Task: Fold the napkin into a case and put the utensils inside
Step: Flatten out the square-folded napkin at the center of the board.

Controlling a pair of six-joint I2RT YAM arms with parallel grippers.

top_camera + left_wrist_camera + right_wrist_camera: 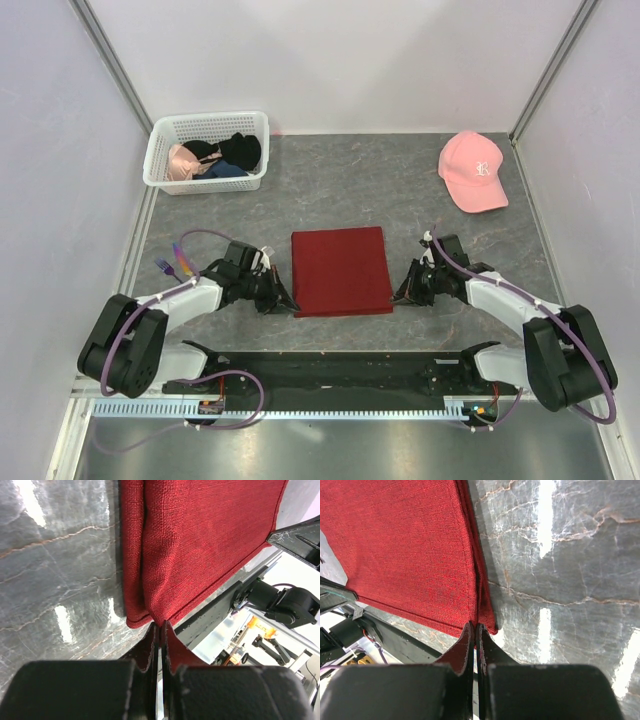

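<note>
My left end effector point(284, 297) and right end effector point(401, 292) each pinch a near corner of the napkin point(340, 270); I should lay both down together, hem taut, and let go.

- The top external camera looks down from above and behind the arms, far enough off to take in the whole grey marble-patterned tabletop point(330, 185).
- The left wrist camera sits just behind the left gripper point(160, 626). It faces along the fingers, very close to the near-left corner of the dark red rectangular cloth napkin point(200, 540).
- The right wrist camera looks likewise past the right gripper point(474, 626) at the near-right corner.
- All three views share the napkin and the tabletop beside it.
</note>
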